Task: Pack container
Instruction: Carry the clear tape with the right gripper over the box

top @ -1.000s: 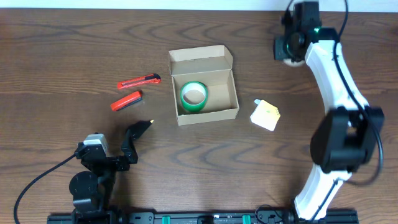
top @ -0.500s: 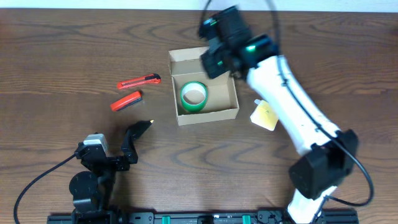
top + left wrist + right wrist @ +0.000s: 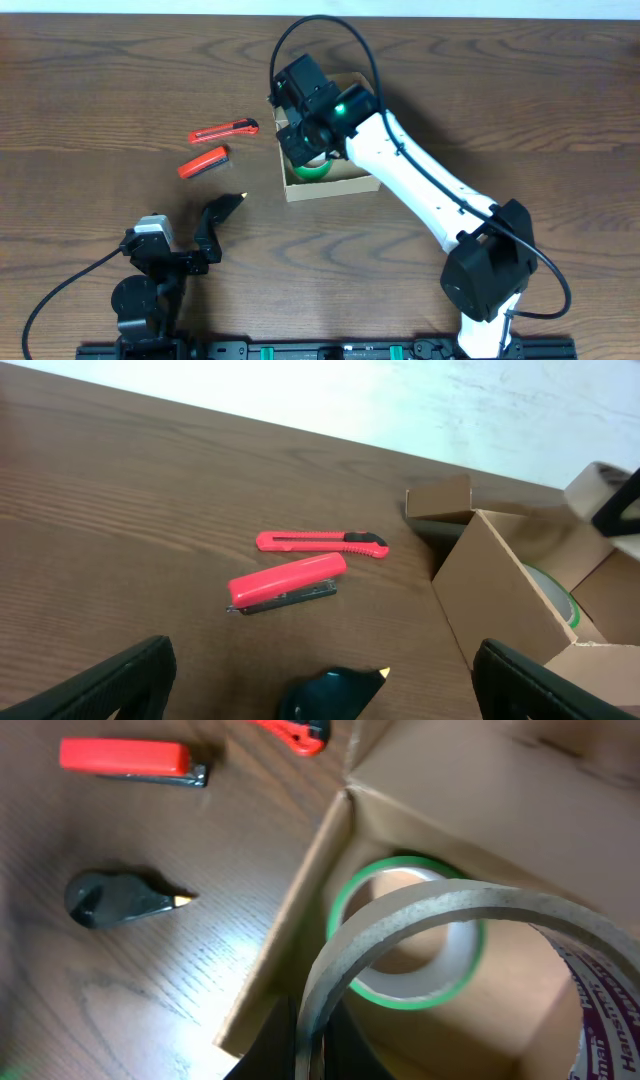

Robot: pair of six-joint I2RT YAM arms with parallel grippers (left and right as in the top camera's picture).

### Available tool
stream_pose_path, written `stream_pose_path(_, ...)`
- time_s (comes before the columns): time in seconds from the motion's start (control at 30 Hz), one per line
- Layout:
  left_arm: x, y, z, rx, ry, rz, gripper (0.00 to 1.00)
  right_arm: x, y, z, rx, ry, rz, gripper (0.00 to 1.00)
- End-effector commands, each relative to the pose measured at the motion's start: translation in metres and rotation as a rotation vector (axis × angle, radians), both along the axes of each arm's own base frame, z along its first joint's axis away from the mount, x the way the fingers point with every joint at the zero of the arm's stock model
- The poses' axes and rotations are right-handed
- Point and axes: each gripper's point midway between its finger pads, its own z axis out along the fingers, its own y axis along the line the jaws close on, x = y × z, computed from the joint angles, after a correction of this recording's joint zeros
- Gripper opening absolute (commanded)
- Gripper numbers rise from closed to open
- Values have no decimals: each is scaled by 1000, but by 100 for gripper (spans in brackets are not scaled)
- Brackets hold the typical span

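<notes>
The container, an open brown cardboard box, stands mid-table with its flap lid at the far side. It also shows in the left wrist view and the right wrist view. A green tape roll lies flat inside it. My right gripper hovers over the box's left part, shut on the edge of a larger tape roll with a cardboard core, held above the green roll. My left gripper rests near the front left, wide open and empty.
A red utility knife and a red stapler lie left of the box. A small black object with a pale tip lies just ahead of the left gripper. The right arm spans the table from front right to the box.
The right arm has swung from the far right back corner leftward to over the box, now covering the white and yellow item. The left arm has not moved.
</notes>
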Motion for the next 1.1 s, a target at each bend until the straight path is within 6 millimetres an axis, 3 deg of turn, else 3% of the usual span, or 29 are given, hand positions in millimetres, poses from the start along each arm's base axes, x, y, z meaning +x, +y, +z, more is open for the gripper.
stream_pose_path(0.0, 0, 2, -12, 16, 22, 5, 95, -4, 0, -16, -32, 18, -36, 1)
stream_pose_path(0.43, 0, 2, -12, 17, 22, 5, 95, -9, -2, -48, -48, 45, -55, 1)
stream_pose_path(1.07, 0, 2, -12, 16, 22, 6, 96, -2, 9, -56, -14, -11, -30, 1)
